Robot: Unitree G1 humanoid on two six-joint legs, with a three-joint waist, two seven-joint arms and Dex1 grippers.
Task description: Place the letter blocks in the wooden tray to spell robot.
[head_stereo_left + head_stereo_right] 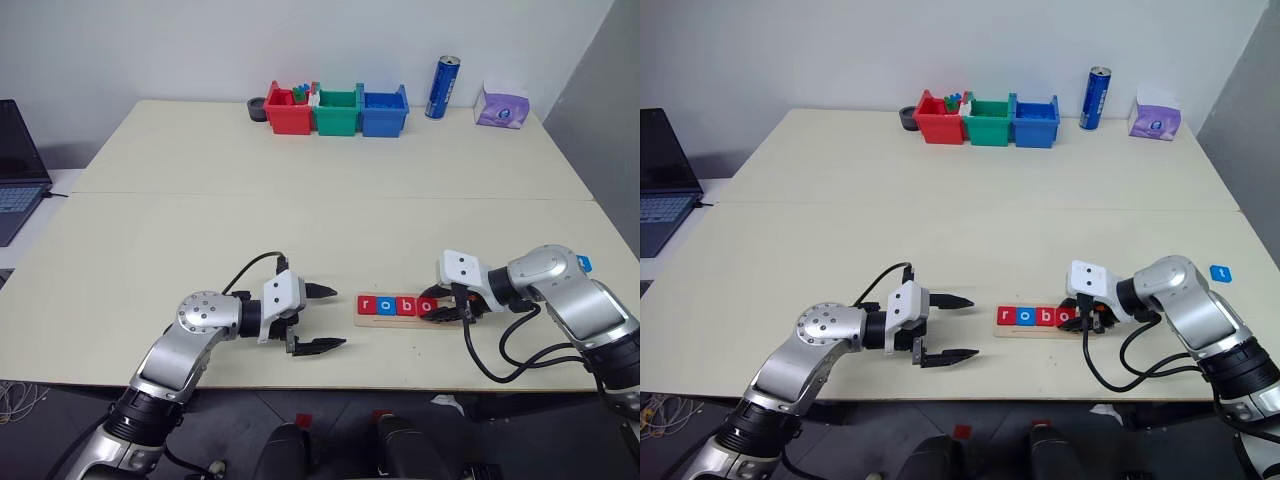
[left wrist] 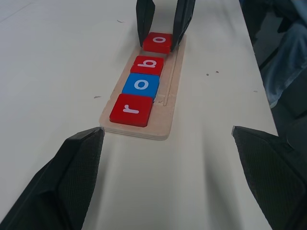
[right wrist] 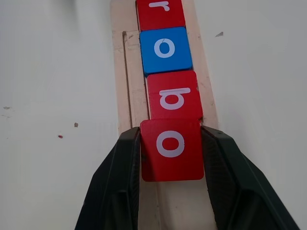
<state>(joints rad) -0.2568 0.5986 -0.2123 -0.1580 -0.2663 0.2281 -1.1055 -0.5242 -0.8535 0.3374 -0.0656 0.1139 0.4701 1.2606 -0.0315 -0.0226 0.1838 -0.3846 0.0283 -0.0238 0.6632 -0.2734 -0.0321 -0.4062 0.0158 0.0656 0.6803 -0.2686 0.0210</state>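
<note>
Jaws of right gripper (image 3: 170, 158) are clamping red "o" block (image 3: 171, 149) over wooden tray (image 3: 125, 86), butting "b" block (image 3: 173, 96) along tray's long axis; left gripper (image 1: 325, 318) jaws are gaping wide, empty, nr tray's far end.

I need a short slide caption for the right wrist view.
Right pincer shut on red "o" block, fourth in the wooden tray after r, o, b.

Cream table (image 1: 320, 190) — two tops joined by a seam — against a plain white wall (image 1: 200, 40); dark floor (image 1: 330, 420) beneath — even light.
</note>
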